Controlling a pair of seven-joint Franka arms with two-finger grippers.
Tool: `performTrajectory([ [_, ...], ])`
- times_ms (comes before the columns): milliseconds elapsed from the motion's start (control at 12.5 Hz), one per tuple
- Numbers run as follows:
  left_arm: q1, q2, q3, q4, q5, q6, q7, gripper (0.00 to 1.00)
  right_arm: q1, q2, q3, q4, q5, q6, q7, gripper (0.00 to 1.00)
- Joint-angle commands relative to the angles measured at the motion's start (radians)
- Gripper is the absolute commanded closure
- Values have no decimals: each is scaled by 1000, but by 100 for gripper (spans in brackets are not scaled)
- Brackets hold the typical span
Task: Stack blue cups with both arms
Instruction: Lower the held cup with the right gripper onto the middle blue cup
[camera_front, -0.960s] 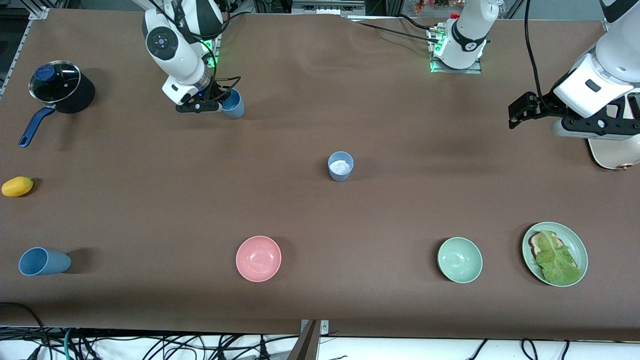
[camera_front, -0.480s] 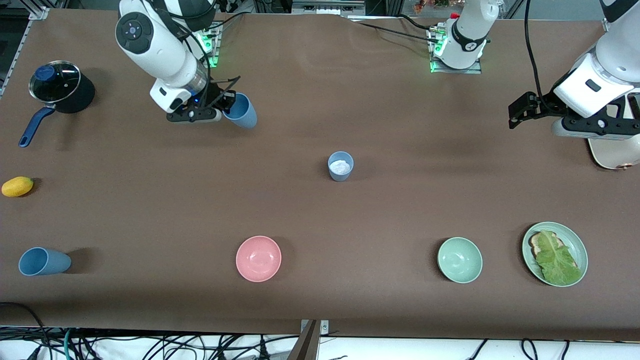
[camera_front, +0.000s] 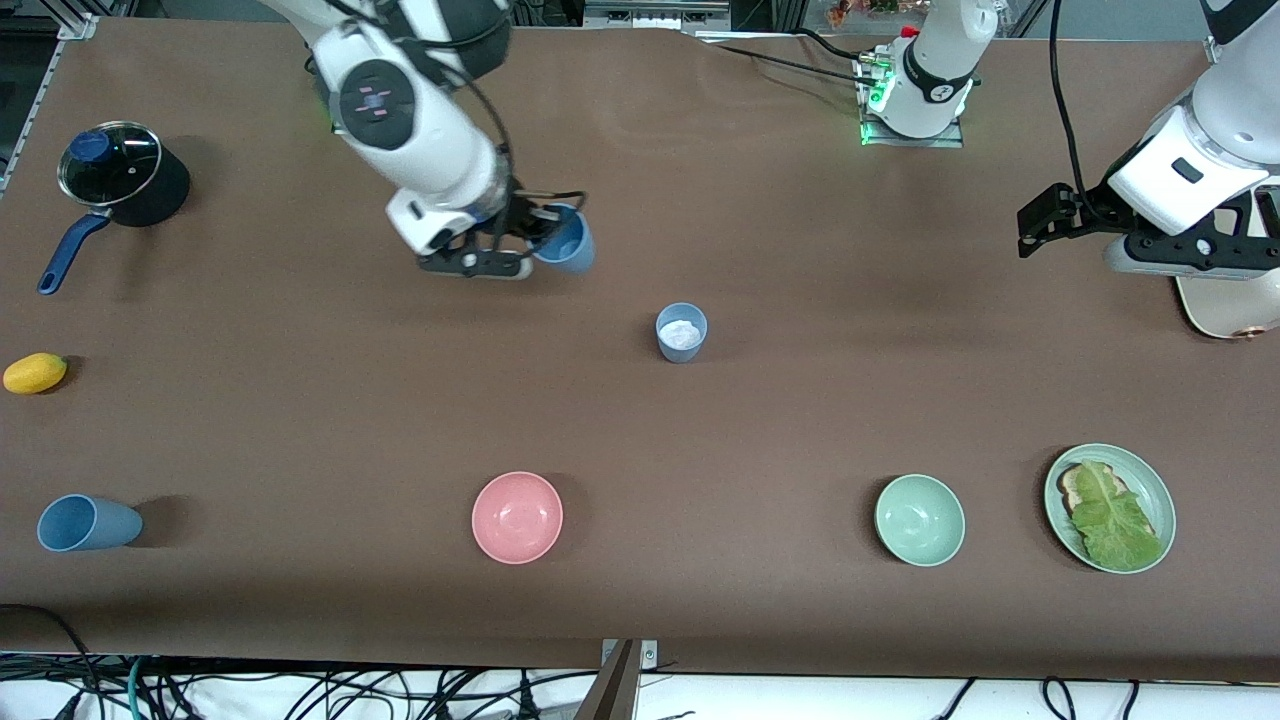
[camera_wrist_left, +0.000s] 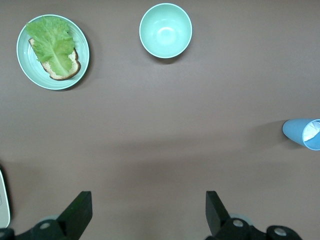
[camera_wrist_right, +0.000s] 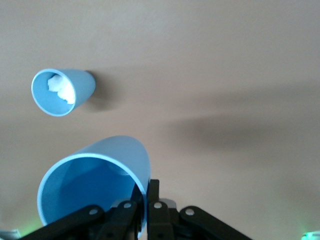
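Cups: one (camera_front: 563, 240) is pinched at its rim by the right gripper (camera_front: 520, 243), in the air over the brown table (camera_front: 300, 400). At about four o'clock from it in the front view a second cup (camera_front: 681, 332) stands upright with something white inside. A third (camera_front: 86, 523) stands upright near the table's front edge, toward the right arm's end. The left gripper (camera_wrist_left: 147, 210) waits, fingers spread wide, above bare tabletop. Cables (camera_front: 300, 690) lie along the floor at six o'clock.
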Motion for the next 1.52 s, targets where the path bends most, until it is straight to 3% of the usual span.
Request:
performTrajectory([
  [0,-7,-7,5,9,19,-11,16,0,140,168,-5,207,-113,-35,231,100],
  [240,-7,-7,5,9,19,-11,16,0,183,312,-7,447,-144,-124,343,100],
  [320,-5,-7,5,7,19,-11,16,0,203,338,-8,481,-154,-126,358,100],
  [800,-8,-7,5,9,19,-9,15,0,213,424,-14,555,-219,-97,372,100],
  [1440,-7,-7,5,9,19,-9,15,0,229,469,-16,555,-262,-41,393,100],
])
